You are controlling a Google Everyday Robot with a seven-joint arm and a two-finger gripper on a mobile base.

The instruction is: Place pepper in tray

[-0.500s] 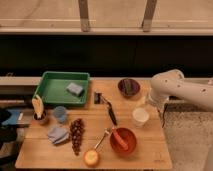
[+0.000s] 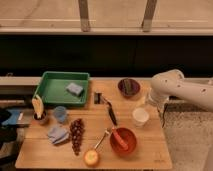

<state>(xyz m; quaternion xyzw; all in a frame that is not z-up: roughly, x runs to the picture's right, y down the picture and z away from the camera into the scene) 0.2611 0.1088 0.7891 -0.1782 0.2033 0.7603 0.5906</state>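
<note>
— How does the pepper look to you?

— You see the pepper (image 2: 120,137) as a small, elongated red-orange sliver. It lies slantwise inside the red bowl (image 2: 131,145) near the front of the tabletop (image 2: 151,146), and its colour nearly merges with the bowl's.

— And the tray?

— Your tray (image 2: 52,91) is green and rectangular with a raised rim. It sits at the back left, well apart from the pepper, and a blue sponge (image 2: 74,89) lies in it.

— Where is your gripper?

— The gripper (image 2: 146,102) hangs at the right side of the tabletop, just above the white cup (image 2: 140,116) and near the dark bowl (image 2: 129,87). You cannot tell whether it is clenched or released.

— What differs from half a second ago?

— Hardly anything. The pepper lies in the same bowl at the same slant, the tray and sponge have not shifted, and your arm (image 2: 175,90) holds much the same bend over the right edge.
</note>
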